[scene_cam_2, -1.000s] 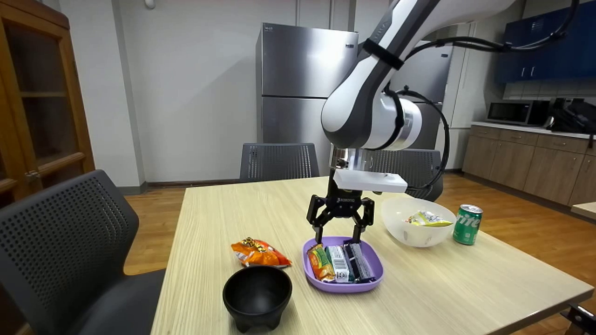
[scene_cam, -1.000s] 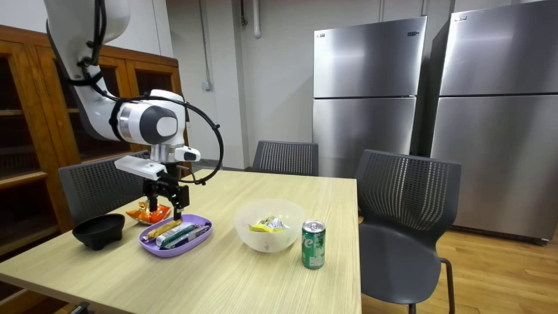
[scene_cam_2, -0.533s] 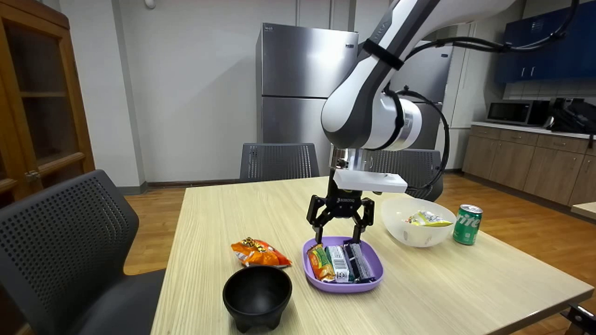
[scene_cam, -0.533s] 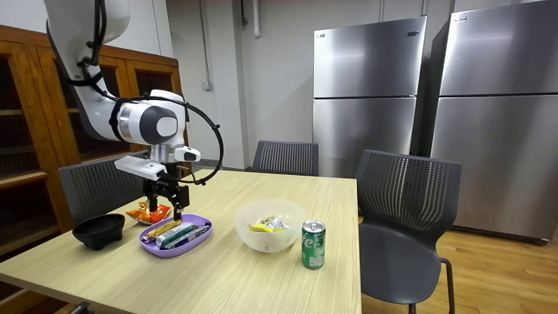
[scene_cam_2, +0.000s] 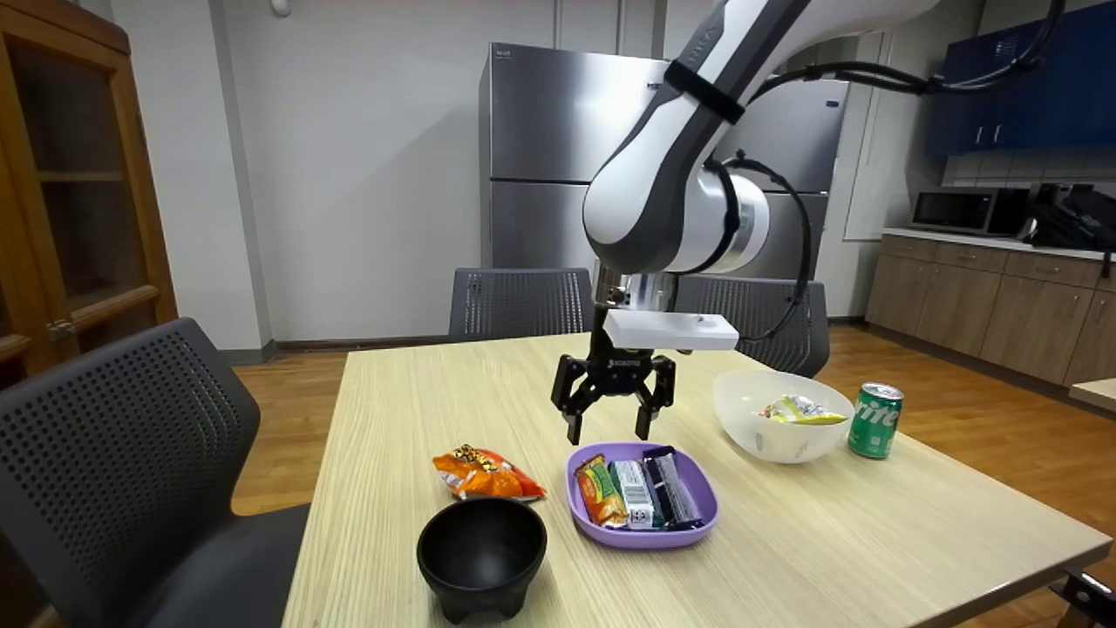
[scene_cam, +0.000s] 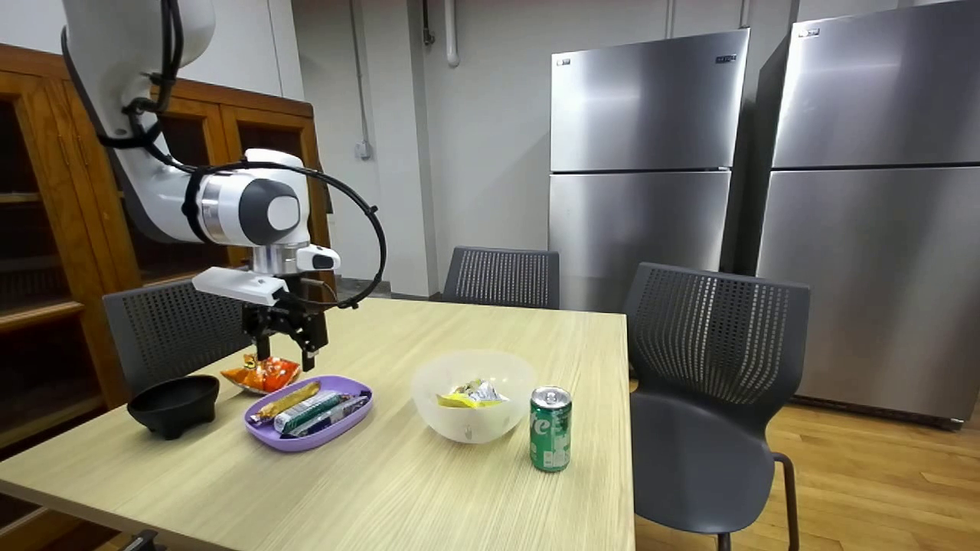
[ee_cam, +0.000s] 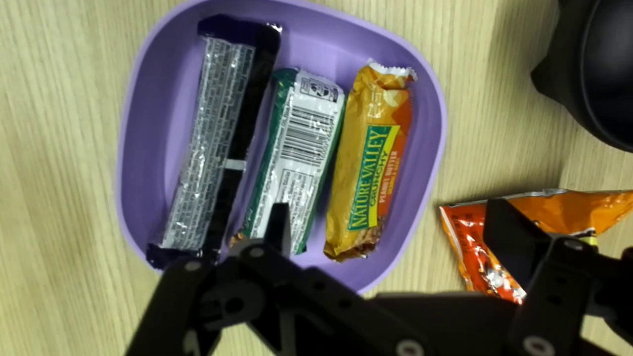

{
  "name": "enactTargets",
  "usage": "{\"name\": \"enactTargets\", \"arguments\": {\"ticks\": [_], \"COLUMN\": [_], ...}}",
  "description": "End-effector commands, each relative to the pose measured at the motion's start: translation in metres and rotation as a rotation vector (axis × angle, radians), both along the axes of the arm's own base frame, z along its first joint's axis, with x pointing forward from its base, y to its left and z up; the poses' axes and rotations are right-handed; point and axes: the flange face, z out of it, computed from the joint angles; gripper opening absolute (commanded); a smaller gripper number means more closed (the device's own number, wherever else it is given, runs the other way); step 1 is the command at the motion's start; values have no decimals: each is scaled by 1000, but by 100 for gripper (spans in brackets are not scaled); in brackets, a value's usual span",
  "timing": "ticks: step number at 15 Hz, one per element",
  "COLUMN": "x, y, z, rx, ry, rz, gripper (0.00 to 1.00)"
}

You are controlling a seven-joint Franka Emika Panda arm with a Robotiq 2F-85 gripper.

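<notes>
The black two-fingered hand (scene_cam_2: 609,429) hangs spread wide — apparently just above a rounded purple plastic tray (ee_cam: 158,123) holding three wrapped snack bars (ee_cam: 302,143); a crinkled orange foil bag (scene_cam_2: 486,475) lies lower, off to one side.

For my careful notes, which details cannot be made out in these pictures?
- Wrist view: the black bowl, cut off by the top and right edges.
- Wrist view: parts of the orange bag and green bar, behind the gripper; the right edge also crops the bag.
- Both exterior views: print on the yellow packaging in the frosted bowl, too small to read.
</notes>
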Motion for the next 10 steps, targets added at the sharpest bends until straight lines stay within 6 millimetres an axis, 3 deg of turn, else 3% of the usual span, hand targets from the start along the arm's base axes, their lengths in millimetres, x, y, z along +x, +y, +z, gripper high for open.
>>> {"name": "enactTargets", "arguments": {"ticks": [1,10], "x": [10,26], "y": [22,64], "z": [14,22], "rx": [-18,-37], "ry": [-40,-104], "rz": [6,95], "gripper": [100,100]}}
